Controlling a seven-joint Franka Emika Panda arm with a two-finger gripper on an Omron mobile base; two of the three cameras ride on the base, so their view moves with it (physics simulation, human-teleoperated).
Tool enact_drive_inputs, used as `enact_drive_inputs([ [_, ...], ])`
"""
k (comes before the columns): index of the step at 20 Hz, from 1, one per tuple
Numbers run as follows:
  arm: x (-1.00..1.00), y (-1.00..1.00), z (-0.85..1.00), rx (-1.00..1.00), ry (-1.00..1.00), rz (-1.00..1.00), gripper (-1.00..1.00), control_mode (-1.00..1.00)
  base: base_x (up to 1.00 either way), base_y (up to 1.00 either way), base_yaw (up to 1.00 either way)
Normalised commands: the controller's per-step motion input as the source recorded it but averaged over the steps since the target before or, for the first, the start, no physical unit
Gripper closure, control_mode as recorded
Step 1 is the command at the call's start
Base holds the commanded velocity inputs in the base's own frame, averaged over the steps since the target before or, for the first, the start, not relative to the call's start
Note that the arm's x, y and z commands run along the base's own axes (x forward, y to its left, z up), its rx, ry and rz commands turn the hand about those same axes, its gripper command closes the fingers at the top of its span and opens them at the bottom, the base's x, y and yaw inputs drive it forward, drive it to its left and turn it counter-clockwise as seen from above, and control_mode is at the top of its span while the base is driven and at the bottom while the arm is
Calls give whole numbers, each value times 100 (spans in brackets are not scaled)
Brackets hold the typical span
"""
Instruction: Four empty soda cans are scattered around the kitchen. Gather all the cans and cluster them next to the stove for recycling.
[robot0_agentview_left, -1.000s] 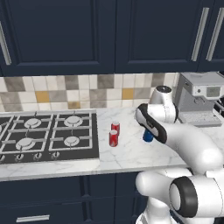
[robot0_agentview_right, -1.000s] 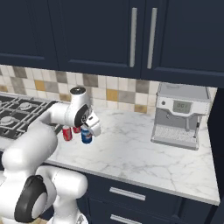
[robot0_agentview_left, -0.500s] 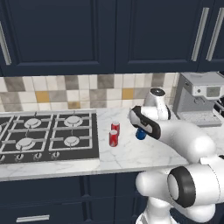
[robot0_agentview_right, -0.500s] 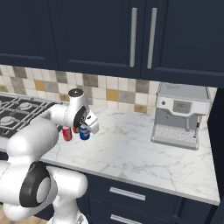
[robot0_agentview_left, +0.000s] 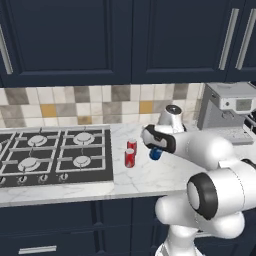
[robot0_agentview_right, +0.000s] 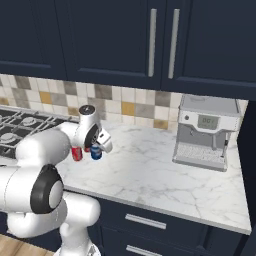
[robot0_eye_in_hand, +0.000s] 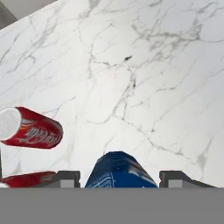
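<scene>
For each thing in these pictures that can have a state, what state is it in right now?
Gripper: shut on the blue can.
Blue can: held, upright, just right of the red cans.
Two red cans: upright on the counter, right of the stove.
Stove: burners bare, no flame.
Upper cabinets: doors closed.

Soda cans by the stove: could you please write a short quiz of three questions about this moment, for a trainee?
1. True or false: the tool is empty.
2. How many red cans stand between the stove and the tool? A) one B) two C) four
3. Fill in: seen from the robot, the coffee machine stands to the ___ of the red cans.

Key: 1. False, the tool is shut on a blue can. 2. B. 3. right.
</scene>
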Motion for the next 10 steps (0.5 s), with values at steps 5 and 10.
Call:
enact_drive_inputs([
  [5, 34, 9, -11, 0, 0, 4, 100, -100, 0, 0, 0],
  [10, 19, 12, -15, 0, 0, 3, 100, -100, 0, 0, 0],
])
